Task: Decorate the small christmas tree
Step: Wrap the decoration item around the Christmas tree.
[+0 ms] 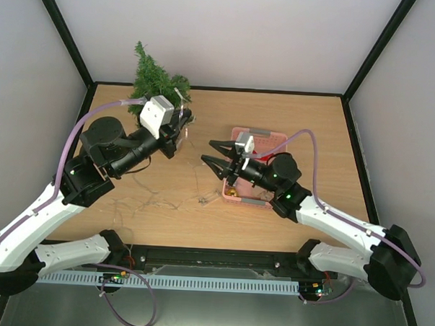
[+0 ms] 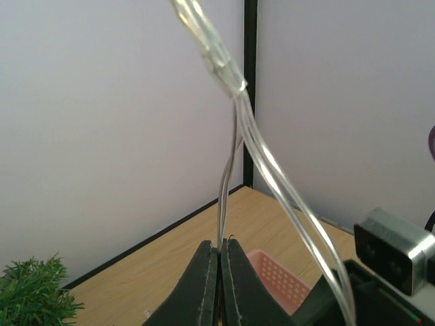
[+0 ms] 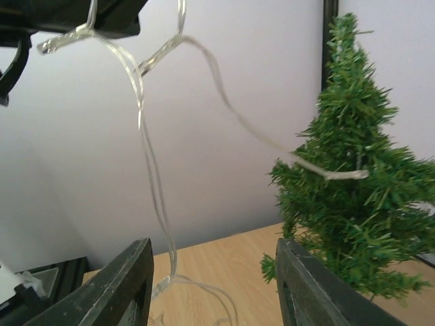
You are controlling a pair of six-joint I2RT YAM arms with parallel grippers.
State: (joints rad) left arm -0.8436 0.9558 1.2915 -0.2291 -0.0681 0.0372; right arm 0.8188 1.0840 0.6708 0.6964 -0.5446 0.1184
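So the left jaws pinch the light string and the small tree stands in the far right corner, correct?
No: the small christmas tree stands in the far left corner, per the top view. The left jaws do pinch the light string.

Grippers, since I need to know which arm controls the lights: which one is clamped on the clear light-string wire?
The left gripper: it is pressed shut on the thin clear light-string wire. The right gripper stands open, gripping nothing.
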